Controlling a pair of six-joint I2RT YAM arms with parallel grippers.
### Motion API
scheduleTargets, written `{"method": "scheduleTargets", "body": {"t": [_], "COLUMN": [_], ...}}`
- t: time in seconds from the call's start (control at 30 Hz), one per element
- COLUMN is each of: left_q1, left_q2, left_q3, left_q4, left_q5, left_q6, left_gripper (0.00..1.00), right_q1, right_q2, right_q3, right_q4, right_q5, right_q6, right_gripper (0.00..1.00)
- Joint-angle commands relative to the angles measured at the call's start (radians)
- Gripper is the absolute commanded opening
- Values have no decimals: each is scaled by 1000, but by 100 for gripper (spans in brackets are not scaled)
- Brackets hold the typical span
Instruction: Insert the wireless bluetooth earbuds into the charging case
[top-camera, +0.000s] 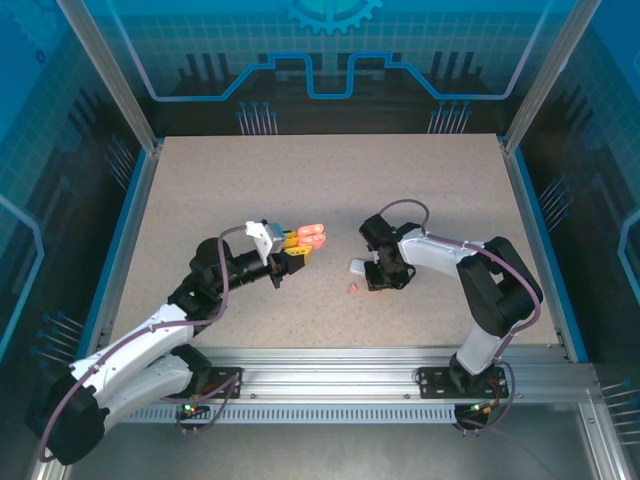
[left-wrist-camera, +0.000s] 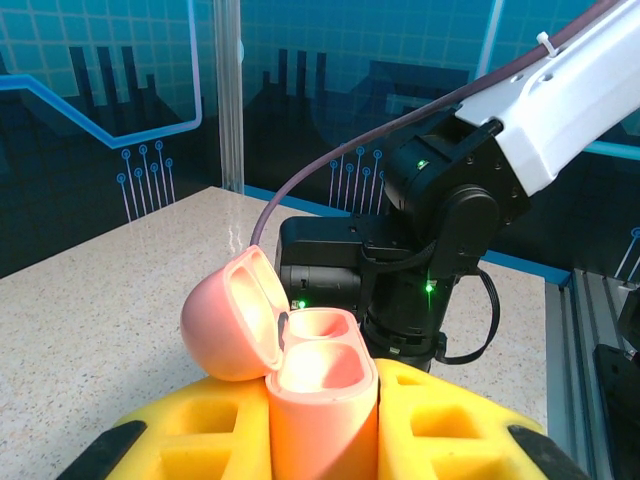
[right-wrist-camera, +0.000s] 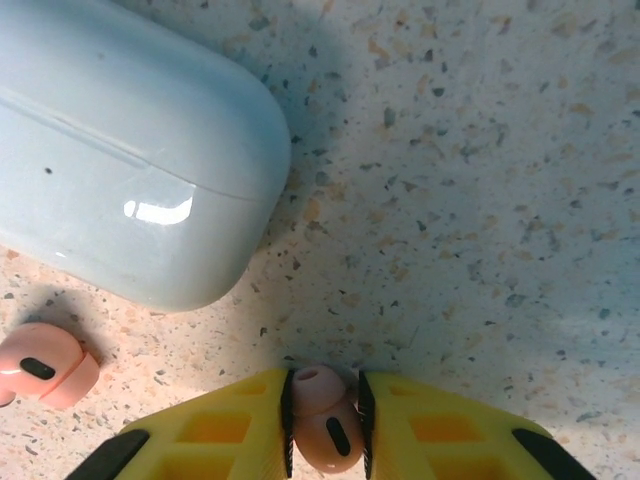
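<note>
Salmon-pink plastic lies closest to the table's near edge: a loose earbud (top-camera: 350, 288) on the speckled table (top-camera: 330, 170), about midway between the left and right edges. Just beyond it the right gripper (right-wrist-camera: 324, 398) points down at the surface. Its yellow fingers (right-wrist-camera: 230, 435) are still part open around a second salmon-pink earbud (right-wrist-camera: 325, 432), one pad on each side, the bud's rounded tip pointing away from the wrist. Whether this bud is touching the table or just off it I cannot tell. A closed white case (right-wrist-camera: 130, 150) lies flat beside that gripper on its left-edge side (glossy, with a seam line around it), near both buds but touching neither.

Farther in, toward the table's centre, the left gripper (left-wrist-camera: 325, 405) is raised off the surface and clamped on a pink charging case (left-wrist-camera: 322, 385). The case stands upright between its yellow fingers with the hinged lid (left-wrist-camera: 225, 320) swung back and both inner wells open, nothing sitting in them.
</note>
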Motion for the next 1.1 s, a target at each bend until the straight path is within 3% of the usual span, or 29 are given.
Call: {"method": "scheduleTargets", "body": {"t": [0.0, 0.3, 0.7, 0.9, 1.07], "left_q1": [-8, -7, -8, -17, -27], "left_q2": [-23, -21, 37, 95, 128], "left_q3": [-11, -14, 5, 40, 49], "left_q4": [-8, 13, 78, 103, 137], "left_q5": [-15, -7, 26, 54, 77], "left_q6": [29, -8, -99, -138, -140], "left_gripper": [0, 0, 0, 0, 0], "right_q1": [31, 24, 44, 120, 208], "right_q2": [33, -148, -526, -685, -720], "right_q3": [-9, -33, -45, -29, 30], "right_q4": [51, 87, 162, 288, 339], "right_q5": [-53, -10, 63, 139, 175], "right_q6": [10, -111, -426, -619, -794], "right_gripper": [23, 23, 22, 22, 21]}}
